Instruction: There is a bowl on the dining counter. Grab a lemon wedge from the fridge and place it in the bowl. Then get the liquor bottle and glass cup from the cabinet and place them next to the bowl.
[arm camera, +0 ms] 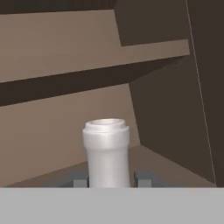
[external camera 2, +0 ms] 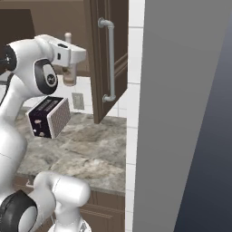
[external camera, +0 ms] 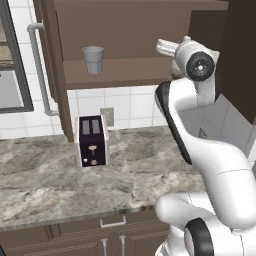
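The cabinet (external camera: 130, 45) is standing open above the counter (external camera: 75, 175), door (external camera 2: 108, 59) swung out on the right, and the arm is reaching up into its right side. So the step in hand looks like fetching the liquor bottle; the glass cup is not yet taken.

The toaster (external camera: 91, 141) is sitting on the counter at the far wall, below the shelf, well apart from the reach.

The glass cup (external camera: 93, 59) is standing upright on the cabinet's inner shelf, toward the left, well apart from the pincer.

The liquor bottle (arm camera: 106, 151) is standing upright in the hand view, its neck rising between the two finger tips (arm camera: 78, 179); in the right base view its pale body (external camera 2: 69, 74) is hanging just below the hand, with the narrow top poking above.

The pincer (arm camera: 109, 180) is partly closed with the fingers flanking the bottle's neck, apparently pinching it; actual contact is too small to confirm.

Next move, as a judgement: the bottle needs drawing out toward the near side, kept upright, clearing the shelf edge and the open door, then carrying to the dining counter beside the bowl. Tilting risks a slip from so narrow a grip.
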### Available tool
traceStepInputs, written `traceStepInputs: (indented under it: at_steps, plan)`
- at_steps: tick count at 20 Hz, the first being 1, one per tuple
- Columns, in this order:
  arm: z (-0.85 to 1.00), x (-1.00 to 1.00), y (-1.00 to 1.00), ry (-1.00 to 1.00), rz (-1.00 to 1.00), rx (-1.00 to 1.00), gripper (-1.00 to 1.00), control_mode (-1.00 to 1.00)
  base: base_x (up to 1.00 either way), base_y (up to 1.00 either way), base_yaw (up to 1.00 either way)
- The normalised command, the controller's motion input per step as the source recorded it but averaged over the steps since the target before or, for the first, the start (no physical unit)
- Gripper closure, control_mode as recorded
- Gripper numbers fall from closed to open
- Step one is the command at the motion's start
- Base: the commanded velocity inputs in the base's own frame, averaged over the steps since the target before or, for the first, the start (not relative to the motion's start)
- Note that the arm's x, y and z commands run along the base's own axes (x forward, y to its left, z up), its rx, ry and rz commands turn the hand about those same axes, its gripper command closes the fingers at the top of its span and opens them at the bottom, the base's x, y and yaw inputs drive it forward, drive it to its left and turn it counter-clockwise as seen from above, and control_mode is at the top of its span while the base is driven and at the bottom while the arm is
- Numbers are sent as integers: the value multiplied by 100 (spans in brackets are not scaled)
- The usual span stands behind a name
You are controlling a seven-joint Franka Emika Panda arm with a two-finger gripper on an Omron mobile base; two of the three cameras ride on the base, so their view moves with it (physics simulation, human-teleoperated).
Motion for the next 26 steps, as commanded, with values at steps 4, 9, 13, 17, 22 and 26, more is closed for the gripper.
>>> traceStepInputs:
  at_steps: [4, 9, 13, 17, 22, 26]
  plan:
    - [-3, -99, 59, -1, 0, 0, 100, -100, 0, 0, 0]
    - [-3, -100, 47, -10, 0, 0, 100, -100, 0, 0, 0]
    - [-2, -100, 14, -20, -2, 0, 100, -100, 0, 0, 0]
    - [-2, -99, 0, -25, 0, 0, 100, -100, 0, 0, 0]
    - [-6, -90, 2, -21, -1, 0, 100, -100, 0, 0, 0]
    - [0, 0, 0, 0, 0, 0, 100, 100, -98, 24, 0]
